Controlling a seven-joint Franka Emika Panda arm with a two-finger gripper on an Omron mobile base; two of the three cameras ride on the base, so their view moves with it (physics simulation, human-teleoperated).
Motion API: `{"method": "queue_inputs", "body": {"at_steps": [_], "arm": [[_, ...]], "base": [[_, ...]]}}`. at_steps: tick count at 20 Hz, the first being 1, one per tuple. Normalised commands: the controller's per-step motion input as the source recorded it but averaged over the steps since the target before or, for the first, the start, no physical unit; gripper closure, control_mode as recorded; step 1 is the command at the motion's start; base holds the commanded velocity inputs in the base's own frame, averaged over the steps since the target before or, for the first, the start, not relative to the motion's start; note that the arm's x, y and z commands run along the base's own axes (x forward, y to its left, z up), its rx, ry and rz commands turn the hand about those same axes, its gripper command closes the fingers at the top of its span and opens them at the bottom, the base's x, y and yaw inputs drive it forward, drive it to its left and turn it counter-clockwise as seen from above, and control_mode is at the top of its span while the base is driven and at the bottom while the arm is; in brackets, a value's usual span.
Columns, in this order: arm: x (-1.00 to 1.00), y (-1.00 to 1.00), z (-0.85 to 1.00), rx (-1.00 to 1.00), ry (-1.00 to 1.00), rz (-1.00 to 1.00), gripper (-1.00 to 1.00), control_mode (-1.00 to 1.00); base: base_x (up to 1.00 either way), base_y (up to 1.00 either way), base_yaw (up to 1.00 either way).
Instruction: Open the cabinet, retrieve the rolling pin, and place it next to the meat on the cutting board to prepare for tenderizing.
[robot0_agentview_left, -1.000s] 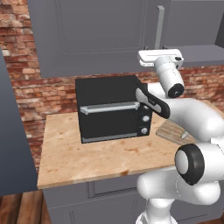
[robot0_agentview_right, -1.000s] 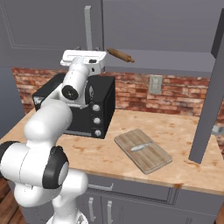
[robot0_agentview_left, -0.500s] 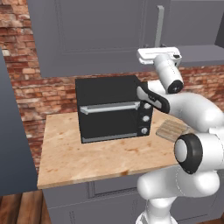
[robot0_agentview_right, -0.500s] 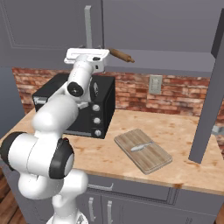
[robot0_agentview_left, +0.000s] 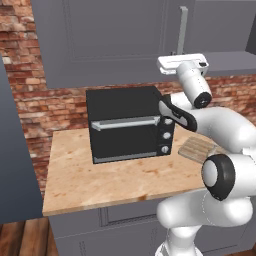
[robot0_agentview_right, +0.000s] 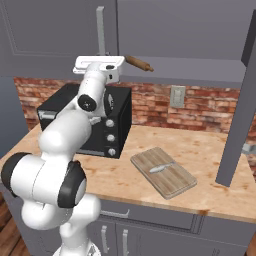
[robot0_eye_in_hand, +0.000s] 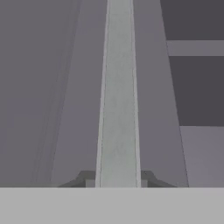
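High at the cabinet (robot0_agentview_right: 55, 30), the pincer (robot0_eye_in_hand: 117, 178) pinches the handle (robot0_eye_in_hand: 117, 96), fingertips mostly cut off. Behind the hand, the rolling pin (robot0_agentview_right: 139, 63) lies half hidden on the cabinet shelf.

The light wood table (robot0_agentview_right: 210, 150) carries a black toaster oven (robot0_agentview_left: 130, 125) at its back left, and to the oven's right the cutting board (robot0_agentview_right: 163, 172) lies flat, with a small pale piece of meat (robot0_agentview_right: 157, 168) on it.
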Motion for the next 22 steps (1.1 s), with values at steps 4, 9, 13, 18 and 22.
{"method": "queue_inputs", "body": {"at_steps": [4,9,13,18,22], "arm": [[-0.02,0.33,-0.09,-0.06,0.00,0.00,1.00,-1.00],[-0.56,0.28,0.00,-0.01,-0.02,0.00,1.00,-1.00],[-0.87,0.39,0.00,0.00,-0.02,0.00,1.00,-1.00],[-0.98,0.56,0.00,0.00,0.00,0.00,1.00,-1.00],[-1.00,0.80,0.00,0.00,-0.03,0.01,1.00,-1.00]], "base": [[0.00,0.00,0.00],[0.00,0.00,0.00],[0.00,0.00,0.00],[0.00,0.00,0.00],[0.00,0.00,0.00]]}}
